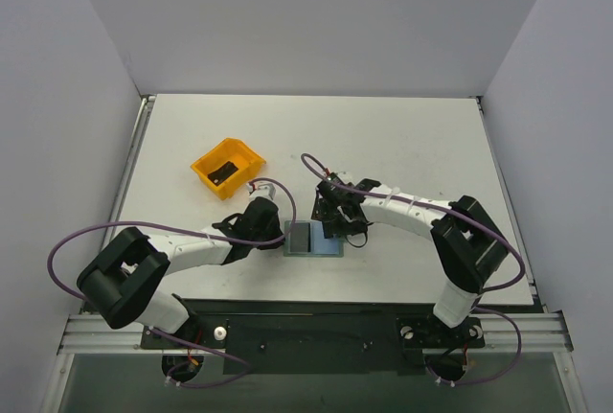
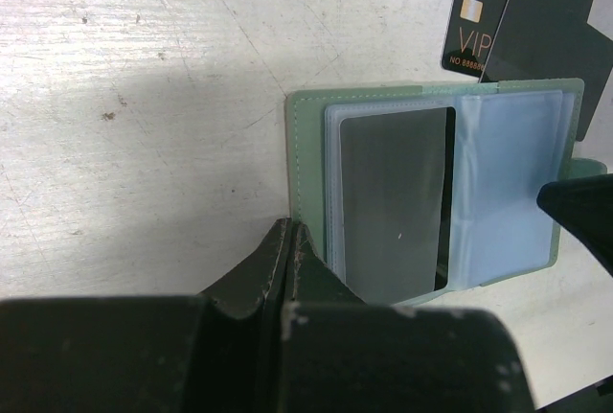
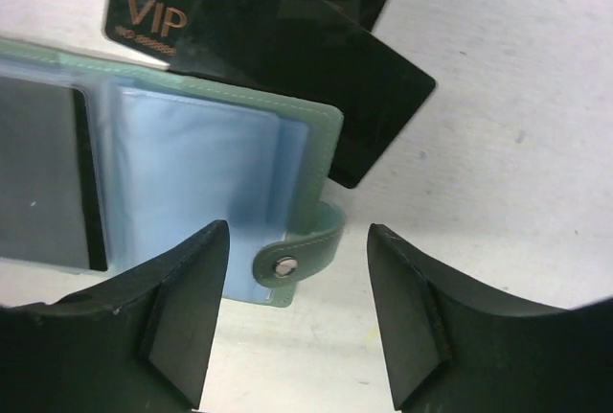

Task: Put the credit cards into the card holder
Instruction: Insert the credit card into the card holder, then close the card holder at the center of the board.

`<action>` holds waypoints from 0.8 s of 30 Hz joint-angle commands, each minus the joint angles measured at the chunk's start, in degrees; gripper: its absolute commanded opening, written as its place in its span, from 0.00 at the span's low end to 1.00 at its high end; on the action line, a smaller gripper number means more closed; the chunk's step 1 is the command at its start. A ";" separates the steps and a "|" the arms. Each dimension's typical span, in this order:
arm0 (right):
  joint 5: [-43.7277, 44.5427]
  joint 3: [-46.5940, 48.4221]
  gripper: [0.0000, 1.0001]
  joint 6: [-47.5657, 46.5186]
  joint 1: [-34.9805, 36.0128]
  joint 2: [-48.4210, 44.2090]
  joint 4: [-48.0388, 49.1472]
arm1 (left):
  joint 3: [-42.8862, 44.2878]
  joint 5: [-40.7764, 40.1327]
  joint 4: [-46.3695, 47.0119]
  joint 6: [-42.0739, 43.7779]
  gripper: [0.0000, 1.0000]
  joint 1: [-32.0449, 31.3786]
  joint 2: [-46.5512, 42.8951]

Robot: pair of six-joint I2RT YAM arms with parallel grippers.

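The card holder [image 1: 314, 240] lies open on the table, sage green with clear sleeves [image 2: 306, 135] [image 3: 316, 135]. One black card [image 2: 397, 202] sits in its left sleeve. Loose black credit cards [image 3: 278, 49] [image 2: 522, 20], one marked VIP, lie fanned just beyond its far edge. My left gripper [image 2: 290, 233] [image 1: 280, 233] is shut, with the holder's left edge pinched between its tips. My right gripper [image 3: 297, 279] [image 1: 337, 229] hangs open over the holder's right end, and the snap tab [image 3: 297, 255] lies between its fingers, untouched.
An orange bin [image 1: 228, 166] stands at the back left of the holder with a dark card inside. The table's near edge runs just in front of the holder. White walls enclose the table on three sides.
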 commanded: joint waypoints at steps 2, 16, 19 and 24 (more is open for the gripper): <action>9.12 1.76 0.45 0.26 0.35 -0.06 -7.08 | 0.23 0.58 1.54 0.26 0.00 0.00 0.41; 6.15 -0.26 0.00 -0.35 0.26 -9.45 -5.68 | 0.32 1.19 2.15 0.35 0.00 -0.17 0.85; 2.10 -0.70 0.00 -0.96 0.18 -13.94 -2.26 | 0.14 1.46 2.42 0.09 0.00 -0.17 0.85; -10.44 -0.53 0.00 -0.62 0.00 -17.38 4.77 | -1.09 3.57 4.97 -1.14 0.00 -0.35 0.93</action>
